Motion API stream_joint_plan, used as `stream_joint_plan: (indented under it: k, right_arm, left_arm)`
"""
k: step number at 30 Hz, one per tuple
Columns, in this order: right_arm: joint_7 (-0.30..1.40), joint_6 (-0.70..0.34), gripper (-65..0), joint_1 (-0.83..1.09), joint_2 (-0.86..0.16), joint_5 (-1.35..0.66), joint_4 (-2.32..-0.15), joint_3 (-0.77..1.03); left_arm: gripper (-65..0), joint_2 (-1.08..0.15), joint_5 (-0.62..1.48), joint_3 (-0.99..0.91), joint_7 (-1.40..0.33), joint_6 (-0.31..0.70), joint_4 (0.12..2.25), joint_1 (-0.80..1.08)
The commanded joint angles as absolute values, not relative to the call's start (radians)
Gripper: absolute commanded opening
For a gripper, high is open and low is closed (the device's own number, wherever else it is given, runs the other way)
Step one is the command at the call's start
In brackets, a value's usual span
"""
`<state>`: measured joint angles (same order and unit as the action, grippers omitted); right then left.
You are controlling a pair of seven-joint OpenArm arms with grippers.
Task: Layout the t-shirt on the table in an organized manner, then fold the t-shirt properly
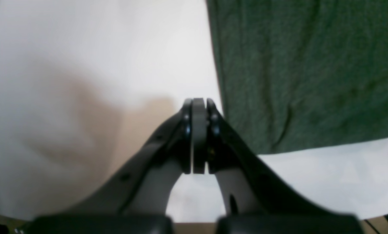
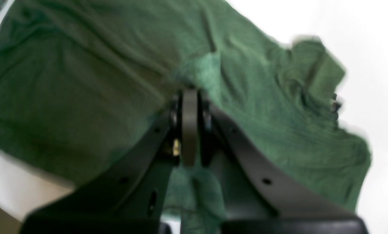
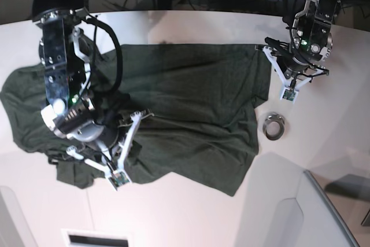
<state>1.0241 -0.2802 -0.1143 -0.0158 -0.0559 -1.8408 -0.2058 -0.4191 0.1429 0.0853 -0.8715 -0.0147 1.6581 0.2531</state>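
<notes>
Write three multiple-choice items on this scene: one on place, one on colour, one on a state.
1. The small metal ring lies
A. on the shirt
B. on the bare table beside the shirt's edge
C. in a gripper

2. The t-shirt is
A. dark green
B. red
C. white

3. The left gripper is
A. wide open
B. shut on the ring
C. shut, holding nothing

Key: B, white tabletop shows all round the ring; A, green in every view; C, its fingers meet over bare table, beside the cloth.
</notes>
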Motion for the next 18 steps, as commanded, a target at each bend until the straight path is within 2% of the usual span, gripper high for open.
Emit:
stream_joint_plan:
  k: [1, 8, 10, 18]
  right_arm:
    - [1.003, -0.278, -64.2, -0.162, -0.007, -0.059, -1.819, -0.226]
    - [0.799, -0.278, -63.9, -0.355, 0.033, -0.059, -1.385, -0.265]
    - [0.754, -0.278, -64.1, -0.395, 0.033, -0.062, -1.320, -0.265]
    - [0.734, -0.278, -64.2, -0.496, 0.070, -0.062, -1.392, -0.266]
  left_arm:
    - [-65.0, -0.432, 0.139, 0.081, -0.858, -0.018, 1.672, 0.248]
    - [-65.0, -0.430, 0.139, 0.088, -0.862, -0.018, 1.672, 0.248]
    - [-65.0, -0.430, 0.139, 0.088, -0.862, -0.018, 1.670, 0.248]
    - [-65.0, -0.429, 0.139, 0.090, -0.862, -0.018, 1.623, 0.249]
